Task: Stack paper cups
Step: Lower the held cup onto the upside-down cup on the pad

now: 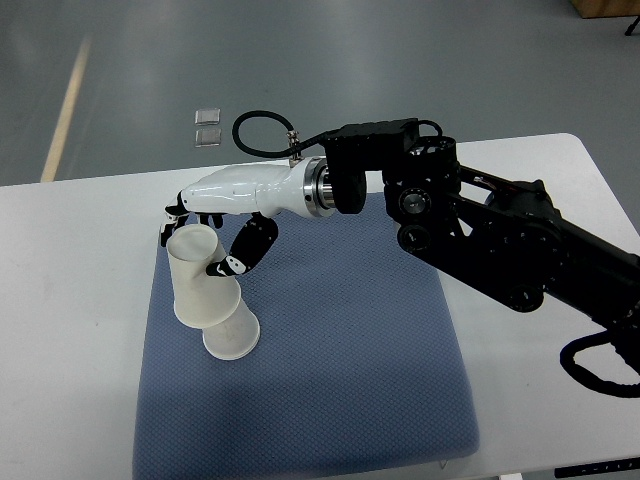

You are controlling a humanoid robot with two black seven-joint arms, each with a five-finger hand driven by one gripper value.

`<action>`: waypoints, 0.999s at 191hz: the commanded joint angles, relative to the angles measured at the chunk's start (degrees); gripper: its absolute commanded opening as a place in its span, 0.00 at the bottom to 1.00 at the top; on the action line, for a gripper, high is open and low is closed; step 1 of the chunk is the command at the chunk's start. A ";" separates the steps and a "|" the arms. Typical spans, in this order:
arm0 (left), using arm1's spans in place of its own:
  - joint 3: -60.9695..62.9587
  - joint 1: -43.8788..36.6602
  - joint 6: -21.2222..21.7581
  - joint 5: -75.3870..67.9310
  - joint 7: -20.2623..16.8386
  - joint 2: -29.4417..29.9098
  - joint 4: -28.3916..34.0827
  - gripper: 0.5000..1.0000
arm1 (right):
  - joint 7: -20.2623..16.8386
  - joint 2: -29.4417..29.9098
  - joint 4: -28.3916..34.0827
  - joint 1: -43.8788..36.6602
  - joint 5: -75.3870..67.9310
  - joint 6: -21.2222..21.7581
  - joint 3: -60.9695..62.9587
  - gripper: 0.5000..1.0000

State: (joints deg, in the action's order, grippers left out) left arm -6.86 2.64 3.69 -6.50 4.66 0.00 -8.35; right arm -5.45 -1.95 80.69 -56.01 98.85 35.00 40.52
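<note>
On the blue mat (330, 400) covering the white surface (70, 330), at about 9 o'clock, the right robot hand (215, 225) is reaching in from the right and its fingers are curling around the upper paper cup (195, 275), rim down. That cup is sitting tilted on a second paper cup (232, 335) standing upside down toward 5 o'clock.

A white rectangular surface (70, 300) stands on a grey smooth floor (300, 60). At eleven o'clock, a pale diagonal floor stripe (68, 105) runs; two small clear square tiles (207, 125) lie nearby.
</note>
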 commanded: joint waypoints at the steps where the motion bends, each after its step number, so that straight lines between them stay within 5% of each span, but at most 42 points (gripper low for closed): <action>1: 0.00 0.00 0.00 0.00 0.00 0.00 0.00 1.00 | 0.00 -0.07 0.00 -0.06 0.03 0.00 0.00 0.09; 131: 0.00 0.00 0.00 0.00 0.00 0.00 0.00 1.00 | 0.09 0.02 -0.09 0.91 3.19 0.00 -2.20 0.07; 166: 0.00 0.00 0.00 0.00 0.00 0.00 0.00 1.00 | 0.09 0.02 -0.44 1.17 3.28 0.00 -2.20 0.16; 191: 0.00 0.00 0.00 0.00 0.00 0.00 0.00 1.00 | 0.09 0.11 -0.62 1.26 3.19 -0.64 -2.73 0.41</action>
State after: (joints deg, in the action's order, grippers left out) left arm -6.86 2.64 3.69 -6.50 4.66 0.00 -8.35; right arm -5.36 -1.90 80.18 -54.79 102.13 34.95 38.15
